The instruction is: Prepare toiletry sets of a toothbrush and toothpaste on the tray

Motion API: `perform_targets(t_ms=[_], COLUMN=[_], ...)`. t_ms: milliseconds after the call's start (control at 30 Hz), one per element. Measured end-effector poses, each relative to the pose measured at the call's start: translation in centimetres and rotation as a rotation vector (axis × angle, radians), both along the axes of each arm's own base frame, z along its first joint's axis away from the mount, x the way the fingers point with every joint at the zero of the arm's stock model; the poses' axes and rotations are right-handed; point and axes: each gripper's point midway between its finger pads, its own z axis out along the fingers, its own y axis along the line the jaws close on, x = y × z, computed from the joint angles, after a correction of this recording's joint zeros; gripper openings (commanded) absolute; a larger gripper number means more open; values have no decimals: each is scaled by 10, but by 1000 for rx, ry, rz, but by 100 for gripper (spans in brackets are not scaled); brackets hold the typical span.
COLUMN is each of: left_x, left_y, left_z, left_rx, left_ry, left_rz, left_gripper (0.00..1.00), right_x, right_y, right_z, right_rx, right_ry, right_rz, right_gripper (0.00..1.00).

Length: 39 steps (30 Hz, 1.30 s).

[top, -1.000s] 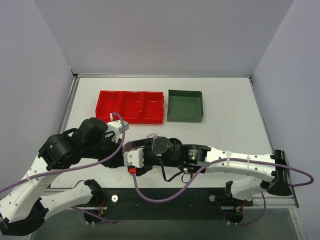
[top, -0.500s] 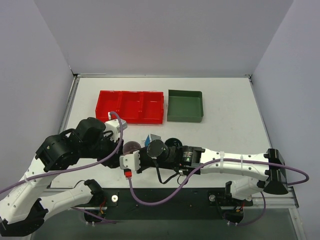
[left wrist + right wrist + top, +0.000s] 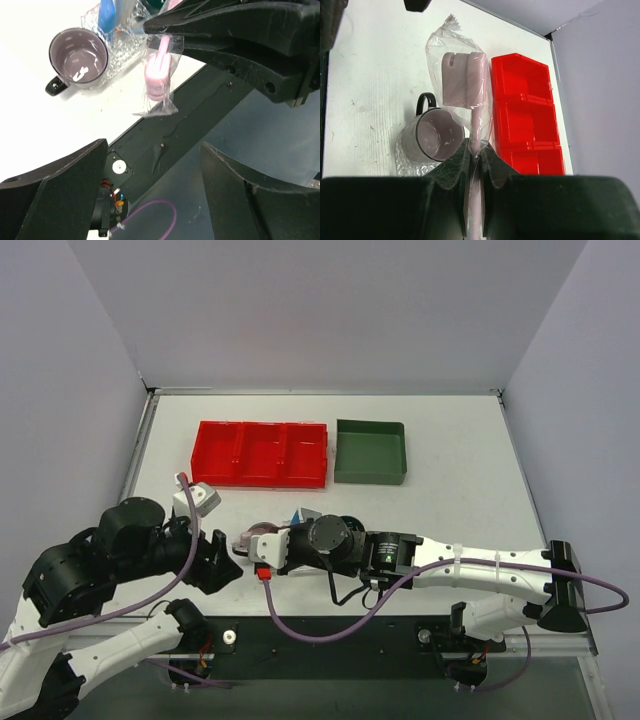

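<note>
My right claw (image 3: 475, 149) is closed tight on the thin stalk of a pink wrapped piece (image 3: 464, 80). Its clear sleeve is crinkled round it, and the thick end sticks out past my fingertips, lifted off the worktop (image 3: 450, 500). I hold it at the near edge, left of the middle, just beside the cup (image 3: 78, 57) and the near end of the tray (image 3: 122, 50). I take it for a brush, though through the wrapper I cannot be sure.

My left claw (image 3: 152, 150) is spread wide with nothing in it. It hovers a little further left over the near edge, facing the pink piece.

The toothbrush (image 3: 106, 15), the light-blue one, rests in the tray toward its far end. A pale shape lies right beside it. It may be the toothpaste, but the left wrist view cuts it off and I cannot tell. The cup stands at the tray's left side; whether it is on the rim or just off it I cannot say.

By my reckoning one set is at best half laid: the brush is down, the tube unconfirmed. The piece I hold is not yet placed, and it needs bringing over the tray before I let go. The red bin (image 3: 262, 453) and green bin (image 3: 371, 451) sit side by side at the far side.
</note>
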Motion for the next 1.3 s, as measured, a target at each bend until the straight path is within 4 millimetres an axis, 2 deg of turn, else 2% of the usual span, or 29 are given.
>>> perform_targets(t_ms=[167, 367, 567, 900, 1100, 1167, 1200, 1267, 1300], left_x=[7, 20, 34, 46, 50, 50, 50, 50, 50], left_y=[1, -5, -15, -27, -33, -35, -36, -37, -38], left_z=[11, 10, 17, 19, 10, 8, 7, 7, 8], left_rx=[-59, -129, -201, -241, -246, -249, -250, -256, -264], left_ry=[-82, -151, -201, -208, -193, -184, -180, -175, -174], left_rz=[23, 68, 105, 126, 135, 134, 134, 136, 135], left_gripper=[84, 84, 82, 68, 65, 61, 52, 43, 35], right_x=[2, 1, -2, -6, -8, -6, -6, -6, -7], right_y=[-4, -5, -5, -5, -4, -5, -5, -5, -5], right_z=[3, -1, 0, 0, -1, -1, -1, -1, -1], right_rx=[24, 35, 58, 78, 79, 81, 81, 82, 83], right_ry=[26, 59, 84, 109, 117, 119, 121, 124, 126], right_rz=[-23, -35, -35, -23, -15, -18, -18, -18, -18], right_gripper=[0, 0, 0, 0, 0, 0, 0, 0, 0])
